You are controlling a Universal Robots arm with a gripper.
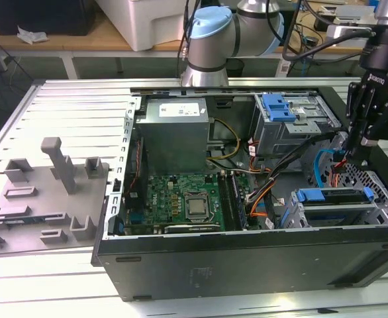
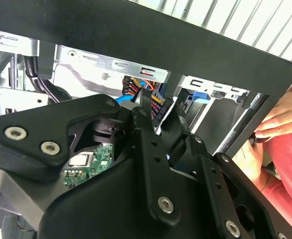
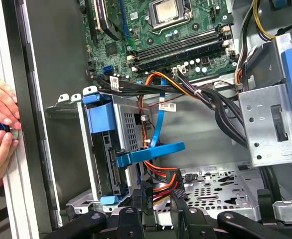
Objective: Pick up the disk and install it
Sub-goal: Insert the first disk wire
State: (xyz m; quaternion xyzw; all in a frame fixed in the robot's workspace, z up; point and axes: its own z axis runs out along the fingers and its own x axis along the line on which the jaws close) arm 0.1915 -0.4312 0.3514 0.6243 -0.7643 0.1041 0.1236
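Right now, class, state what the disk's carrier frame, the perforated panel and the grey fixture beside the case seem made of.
Disk's carrier frame: likely moulded plastic, matte, evenly blue. Perforated panel: bare sheet metal, dull silver with punched holes. Grey fixture: probably plastic, matte and uniformly grey, though the look leaves it open.

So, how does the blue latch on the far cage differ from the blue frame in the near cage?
In the exterior view the latch is short, with ribbed slots, while the frame shows as separate blue pieces at its two ends. The latch lies on top of the far cage. The frame runs along the upper edge of the near cage. Both are blue plastic on grey metal cages.
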